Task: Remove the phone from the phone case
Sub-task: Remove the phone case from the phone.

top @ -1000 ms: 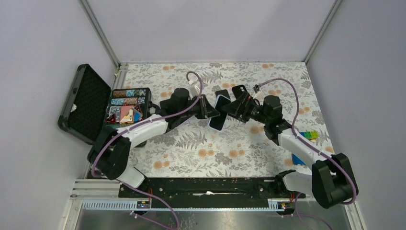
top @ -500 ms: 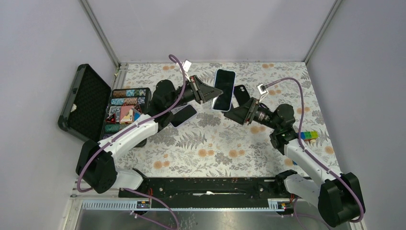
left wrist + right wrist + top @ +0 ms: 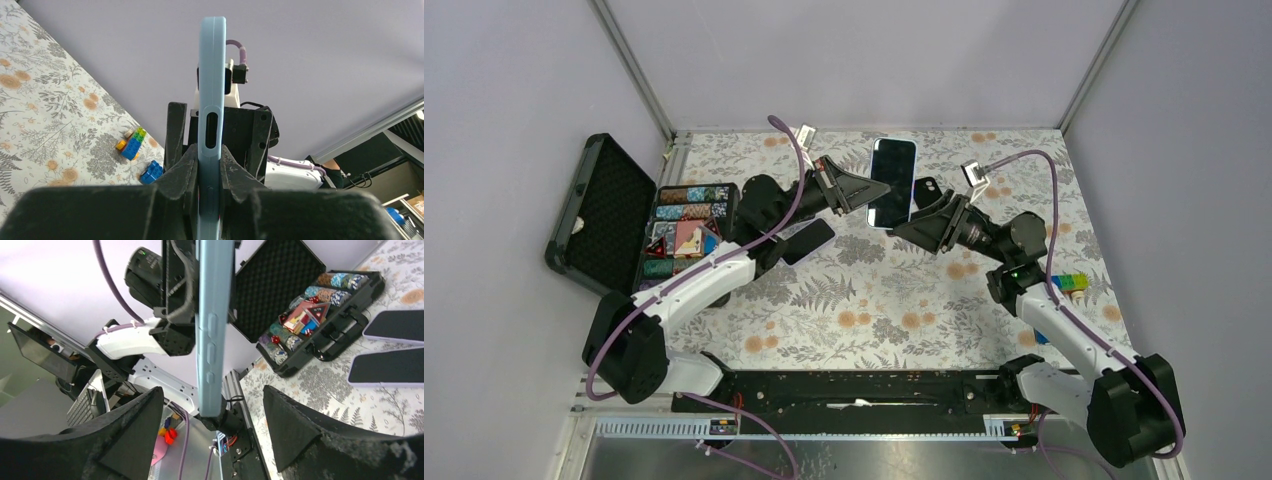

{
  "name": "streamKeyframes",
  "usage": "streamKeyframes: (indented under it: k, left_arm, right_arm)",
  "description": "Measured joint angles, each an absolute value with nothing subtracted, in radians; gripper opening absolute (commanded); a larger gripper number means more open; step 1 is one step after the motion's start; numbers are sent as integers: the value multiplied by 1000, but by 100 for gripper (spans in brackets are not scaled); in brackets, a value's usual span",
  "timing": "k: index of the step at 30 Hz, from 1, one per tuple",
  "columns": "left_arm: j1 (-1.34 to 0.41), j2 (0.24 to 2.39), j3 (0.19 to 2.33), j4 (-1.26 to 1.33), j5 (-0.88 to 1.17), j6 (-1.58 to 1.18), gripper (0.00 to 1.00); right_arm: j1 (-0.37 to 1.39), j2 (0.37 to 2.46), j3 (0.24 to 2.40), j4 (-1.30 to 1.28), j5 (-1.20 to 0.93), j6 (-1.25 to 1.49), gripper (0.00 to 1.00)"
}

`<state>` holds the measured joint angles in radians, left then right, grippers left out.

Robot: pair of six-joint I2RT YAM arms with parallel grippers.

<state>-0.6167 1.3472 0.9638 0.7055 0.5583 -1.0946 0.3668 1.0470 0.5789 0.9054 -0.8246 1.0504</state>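
The left gripper (image 3: 856, 192) has the phone (image 3: 892, 180) up in the air over the far middle of the table (image 3: 874, 300), dark screen facing the overhead camera and tipped a little off level. On the left wrist view it is clear: both fingers are pinched tight on the lower edge of the light blue phone case (image 3: 212, 75), which stands straight up out of the jaws, the phone inside it. Over comes the right gripper (image 3: 212, 392), set wide, one finger on each side of the case's edge, and there is daylight on both sides, so no contact there. Down on the table, a second dark phone (image 3: 810, 240) lies flat beside the left arm. At the left edge sits the black chip box (image 3: 686, 225), its foam-lined lid (image 3: 604, 215) thrown open. Some coloured bricks (image 3: 1071, 282) lie far right, near the right arm.
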Motion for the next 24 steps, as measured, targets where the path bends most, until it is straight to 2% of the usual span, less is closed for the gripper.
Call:
streamKeyframes:
  k: [4,7,10,16,17,19,22,24]
  left_arm:
    - [-617,1347,949,730,559,-1116,0]
    - [-617,1347,941,755,562,-1129,0]
    - [-617,1347,939,767,564,-1138,1]
    - [-614,1347,929,778,565,-1143,5]
    - [-614,1347,924,779,563,-1142,12]
    - [-612,1347,920,776,560,-1140,41]
    - [-613,1330,918,766,558,-1126,56]
    - [-614,1306,911,739,555,-1100,62]
  right_arm:
    - [367,1067,596,958,-823,1090,67]
    - [367,1080,606,990,-820,1117,51]
    - [367,1093,607,1009,-816,1135,44]
    - [369,1132,607,1046,-804,1162,19]
    - [371,1138,607,1056,-806,1167,14]
    - [372,1151,607,1072,-807,1182,2]
    - [372,1176,607,1081,-810,1195,0]
    - [372,1186,607,1082,-822,1203,0]
